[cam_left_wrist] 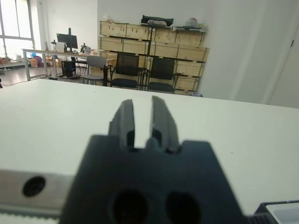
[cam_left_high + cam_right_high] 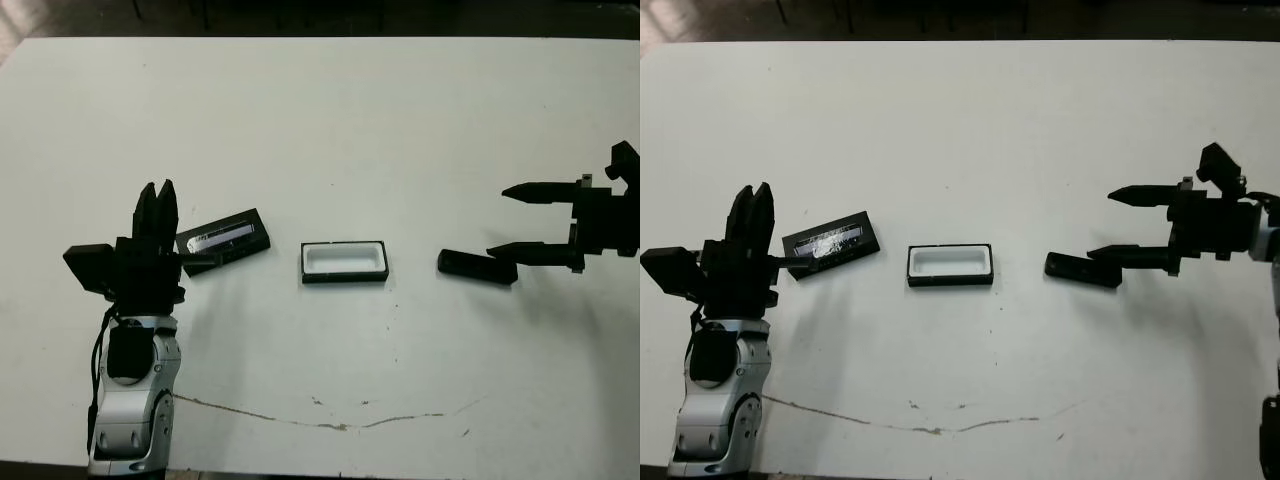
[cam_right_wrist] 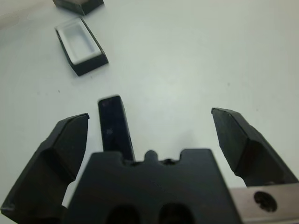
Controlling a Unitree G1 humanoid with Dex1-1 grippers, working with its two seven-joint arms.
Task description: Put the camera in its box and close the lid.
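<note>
The left gripper (image 2: 156,189) is pointing away from the robot above its silver forearm, fingers nearly together. The right gripper (image 2: 508,221) is reaching in from the right, pointing leftward, its fingers spread wide apart.

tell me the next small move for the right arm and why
Probably lower the right gripper so its open fingers straddle the camera, then close. The camera lies flat on the table, one finger over it, ungripped, and the box sits open and empty.

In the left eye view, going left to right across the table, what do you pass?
Left gripper → lid → box → camera → right gripper.
</note>
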